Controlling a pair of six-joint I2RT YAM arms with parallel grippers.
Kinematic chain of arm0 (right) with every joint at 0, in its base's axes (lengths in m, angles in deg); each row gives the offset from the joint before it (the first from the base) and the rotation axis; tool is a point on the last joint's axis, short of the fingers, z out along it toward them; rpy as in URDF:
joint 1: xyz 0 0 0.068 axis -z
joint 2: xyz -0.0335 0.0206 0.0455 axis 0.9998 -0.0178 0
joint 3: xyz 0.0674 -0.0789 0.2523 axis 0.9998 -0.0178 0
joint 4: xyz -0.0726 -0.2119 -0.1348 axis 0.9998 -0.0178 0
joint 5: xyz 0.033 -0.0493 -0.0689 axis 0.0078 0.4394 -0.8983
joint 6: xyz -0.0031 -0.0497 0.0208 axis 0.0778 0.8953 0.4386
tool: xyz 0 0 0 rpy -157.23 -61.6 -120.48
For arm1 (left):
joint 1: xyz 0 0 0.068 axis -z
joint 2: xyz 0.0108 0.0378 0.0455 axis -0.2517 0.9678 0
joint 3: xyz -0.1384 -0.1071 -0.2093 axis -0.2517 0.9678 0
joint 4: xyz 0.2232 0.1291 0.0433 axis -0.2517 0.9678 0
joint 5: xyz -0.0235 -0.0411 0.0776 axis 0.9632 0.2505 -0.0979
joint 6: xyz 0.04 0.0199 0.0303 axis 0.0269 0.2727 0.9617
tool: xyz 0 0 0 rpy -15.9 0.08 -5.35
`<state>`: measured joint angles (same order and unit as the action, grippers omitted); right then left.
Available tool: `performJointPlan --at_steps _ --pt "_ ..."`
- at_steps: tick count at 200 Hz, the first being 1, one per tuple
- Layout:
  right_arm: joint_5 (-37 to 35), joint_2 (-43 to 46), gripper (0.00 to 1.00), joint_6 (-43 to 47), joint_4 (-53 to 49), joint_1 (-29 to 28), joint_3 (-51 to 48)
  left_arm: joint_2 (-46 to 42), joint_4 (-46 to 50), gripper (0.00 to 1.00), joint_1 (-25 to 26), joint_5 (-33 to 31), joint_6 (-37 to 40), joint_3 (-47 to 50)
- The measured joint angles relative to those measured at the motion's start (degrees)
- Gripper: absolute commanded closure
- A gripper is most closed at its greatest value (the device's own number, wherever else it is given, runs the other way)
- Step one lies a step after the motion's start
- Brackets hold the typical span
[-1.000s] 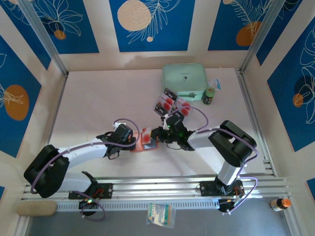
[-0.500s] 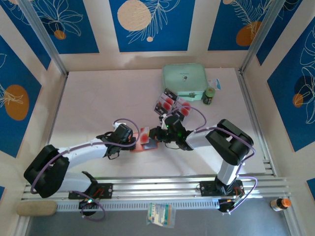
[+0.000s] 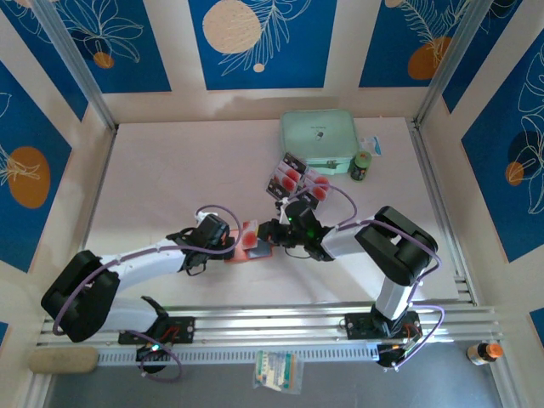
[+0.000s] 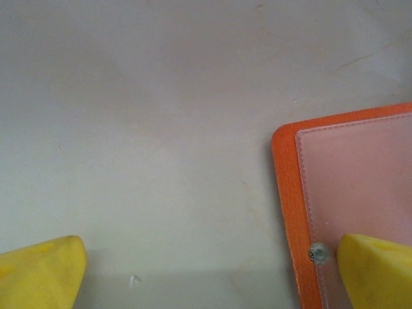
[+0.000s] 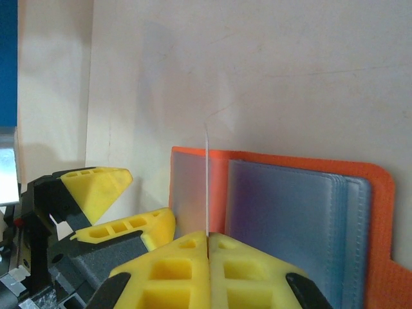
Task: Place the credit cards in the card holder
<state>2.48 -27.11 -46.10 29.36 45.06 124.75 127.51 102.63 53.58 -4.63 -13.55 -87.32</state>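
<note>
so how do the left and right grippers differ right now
The left gripper stands wide open; the right gripper is shut. The left gripper holds nothing, with one finger over the card holder; the right gripper pinches a credit card, seen edge-on, over it. Both have yellow fingers and meet at the holder.

Left wrist view: the card holder (image 4: 347, 193) runs off the right and lower edges beyond the left hand (image 4: 209, 270). One fingertip (image 4: 376, 264) covers part of its clear pocket.

Right wrist view: the card (image 5: 206, 187) pinched in the right hand (image 5: 207, 243) stands edge-on, face unreadable.

Overhead view: the credit cards (image 3: 293, 180) beyond the right hand are too small to count.
</note>
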Motion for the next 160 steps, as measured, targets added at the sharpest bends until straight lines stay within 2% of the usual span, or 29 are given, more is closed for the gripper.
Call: performJointPlan --at_steps 160 --pt "0.7 -2.3 1.00 -2.4 3.7 0.0 -1.0 0.0 0.0 0.00 0.0 0.0 0.0 0.0"
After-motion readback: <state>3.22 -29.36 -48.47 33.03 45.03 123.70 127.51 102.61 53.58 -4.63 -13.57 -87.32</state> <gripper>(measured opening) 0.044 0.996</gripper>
